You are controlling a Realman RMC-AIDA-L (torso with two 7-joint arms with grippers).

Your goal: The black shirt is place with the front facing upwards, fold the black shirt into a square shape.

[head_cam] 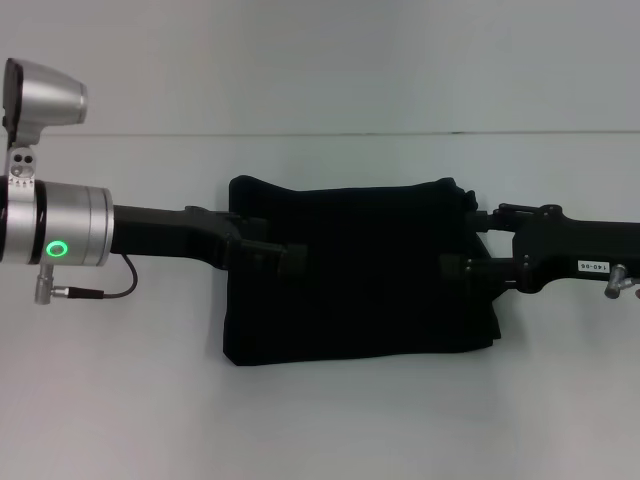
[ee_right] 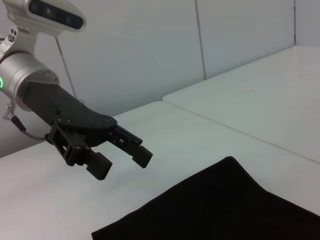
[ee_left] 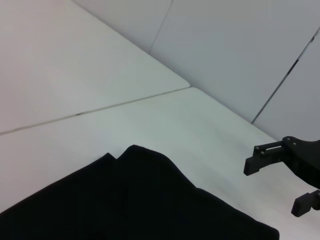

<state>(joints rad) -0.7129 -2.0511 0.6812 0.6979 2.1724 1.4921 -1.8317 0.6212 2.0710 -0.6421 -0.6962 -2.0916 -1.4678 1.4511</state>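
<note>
Head view first: the black shirt (head_cam: 355,275) lies on the white table (head_cam: 320,420) as a folded, roughly rectangular block, wider than it is deep, with no lettering or neck label showing on its upper face. Its far edge runs fairly straight, with a small bump at the far left corner; the near edge is a little uneven. The left gripper (head_cam: 285,258) reaches in from the left over the shirt's left edge, and the right gripper (head_cam: 462,265) comes in from the right over the right edge. Black fingers against black cloth hide whether either one is parted here. A small white tag on the right arm carries tiny print that looks like "140-06". A green ring light (head_cam: 57,249) glows on the left arm's silver wrist. Bare table surrounds the shirt on every side, widest toward the left edge.

Left wrist view: a corner of the shirt (ee_left: 135,200) rests flat on the table (ee_left: 75,75), and the right gripper (ee_left: 280,182) hangs beyond it with its fingers spread and nothing between them. A seam (ee_left: 100,107) crosses the tabletop.

Right wrist view: the left gripper (ee_right: 122,157) hovers above the shirt's (ee_right: 225,205) left part, fingers apart and empty.
</note>
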